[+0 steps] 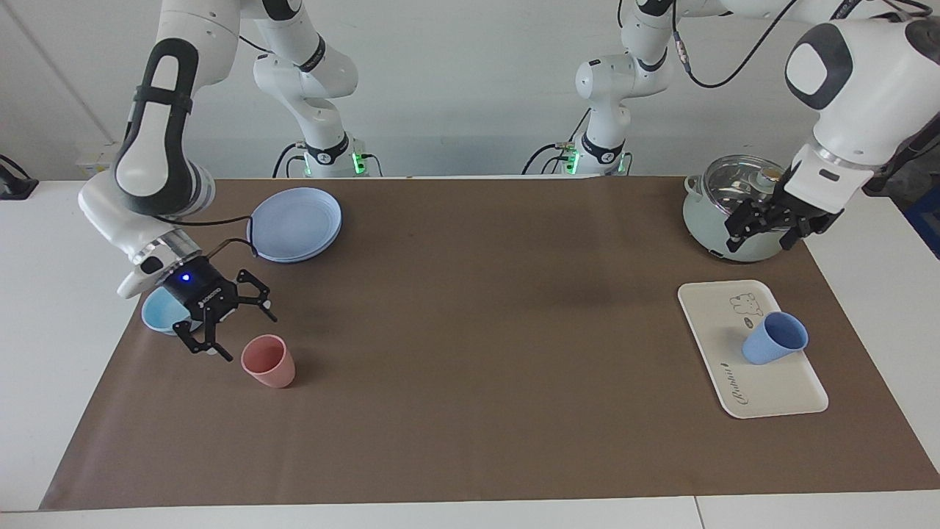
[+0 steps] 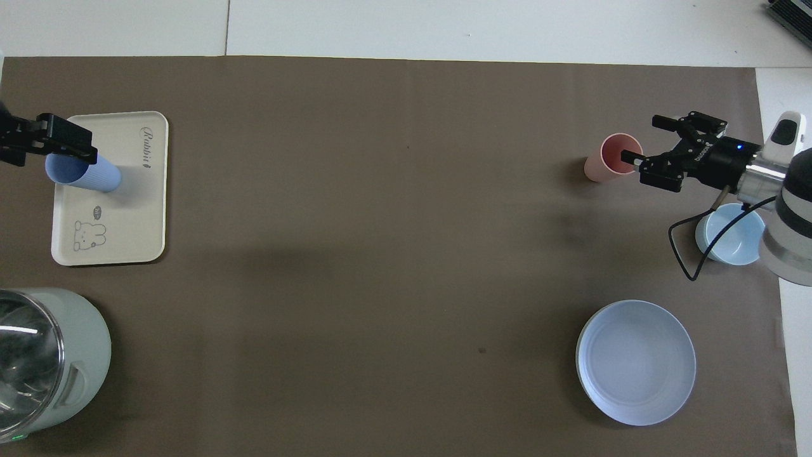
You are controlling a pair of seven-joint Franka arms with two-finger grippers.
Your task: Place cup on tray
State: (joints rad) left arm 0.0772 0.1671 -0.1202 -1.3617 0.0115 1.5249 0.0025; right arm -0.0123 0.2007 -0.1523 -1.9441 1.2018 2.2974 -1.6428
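The cup [image 1: 775, 338] stands on the tray [image 1: 712, 316], upright, its mouth facing up. The facing view shows the left gripper [image 1: 760, 234] up in the air over the pot [image 1: 723, 220], clear of the cup; from overhead the gripper [image 2: 38, 139] seems to sit right at the cup's [image 2: 85, 174] rim, at the tray's [image 2: 146, 222] edge. Its fingers are open.

The right gripper [image 1: 231, 334] hangs spread wide, empty, just beside the pink cup [image 1: 269, 361], with the bowl [image 1: 158, 312] partly hidden under its wrist. The overhead view shows the bowl [image 2: 729, 236] almost whole and the pink cup [image 2: 609, 158] at one fingertip.

The pot [image 2: 44, 355] is cut off at the overhead view's edge. The plates [image 1: 295, 224] lie nearer the robots. Brown paper [image 1: 470, 367] covers the white table [image 1: 44, 367]; a pale wall stands at the back.
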